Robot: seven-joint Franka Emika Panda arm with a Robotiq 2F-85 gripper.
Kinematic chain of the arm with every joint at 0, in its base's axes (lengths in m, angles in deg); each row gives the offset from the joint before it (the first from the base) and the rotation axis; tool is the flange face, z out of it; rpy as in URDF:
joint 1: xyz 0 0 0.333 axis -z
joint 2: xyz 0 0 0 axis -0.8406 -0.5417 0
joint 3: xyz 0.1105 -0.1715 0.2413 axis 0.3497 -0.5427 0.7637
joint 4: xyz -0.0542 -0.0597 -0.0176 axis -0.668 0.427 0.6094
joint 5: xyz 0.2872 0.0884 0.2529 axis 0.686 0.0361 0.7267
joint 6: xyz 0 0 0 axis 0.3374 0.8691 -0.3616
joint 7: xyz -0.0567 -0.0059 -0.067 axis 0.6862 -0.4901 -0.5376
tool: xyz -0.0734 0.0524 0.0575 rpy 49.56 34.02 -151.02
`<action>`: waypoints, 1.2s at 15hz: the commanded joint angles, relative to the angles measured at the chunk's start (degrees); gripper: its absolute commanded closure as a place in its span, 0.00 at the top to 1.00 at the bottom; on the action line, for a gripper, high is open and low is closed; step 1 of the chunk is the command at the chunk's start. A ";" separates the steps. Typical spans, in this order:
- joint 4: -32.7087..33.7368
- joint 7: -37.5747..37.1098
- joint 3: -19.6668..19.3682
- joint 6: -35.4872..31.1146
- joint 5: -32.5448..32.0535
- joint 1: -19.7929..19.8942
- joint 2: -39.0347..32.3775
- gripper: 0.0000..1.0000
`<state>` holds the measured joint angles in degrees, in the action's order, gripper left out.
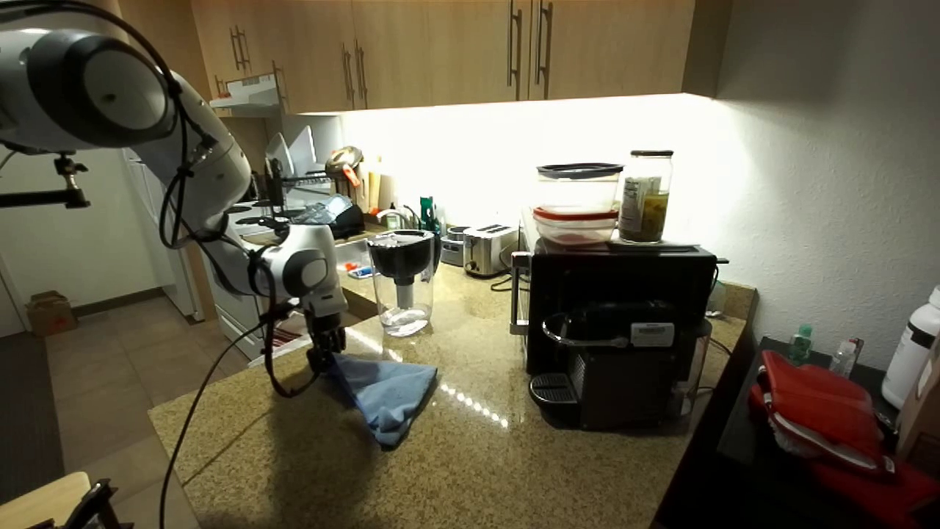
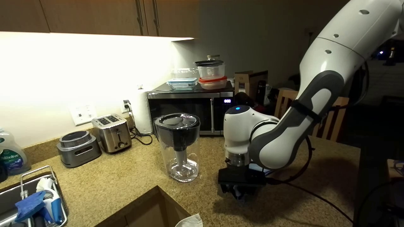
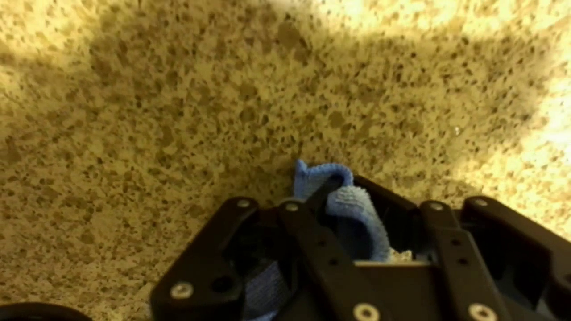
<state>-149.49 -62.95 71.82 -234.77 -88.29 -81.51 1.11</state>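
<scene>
A blue cloth [image 1: 393, 393] lies crumpled on the speckled stone counter, spreading from beneath the gripper [image 1: 325, 360] in an exterior view. The black gripper points down close to the countertop. In the wrist view its fingers are drawn together and the gripper [image 3: 350, 185] is shut on a bunched fold of the blue cloth [image 3: 352, 200]. A corner of the fabric curls out past the fingertips, and more of it shows beneath the left finger linkage. From the opposite side, the gripper [image 2: 238, 194] and arm hide most of the cloth.
A clear water pitcher [image 1: 404, 294] with a black top stands just beyond the gripper. Farther along are a toaster [image 2: 112, 134], a black coffee machine [image 1: 624, 367] and a microwave [image 2: 189, 110] with containers on top. A counter edge [image 2: 157, 189] and sink rack [image 2: 55, 189] lie nearby.
</scene>
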 commanded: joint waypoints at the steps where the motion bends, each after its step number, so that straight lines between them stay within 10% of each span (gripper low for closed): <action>1: -2.16 9.21 6.82 0.91 6.24 6.15 2.51 0.03; 6: -1.45 20.13 12.03 3.02 16.75 12.11 2.86 0.03; 18: -2.15 21.83 8.17 4.91 21.13 12.49 6.32 0.03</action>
<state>-149.49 -42.54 81.19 -230.62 -69.17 -69.40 4.75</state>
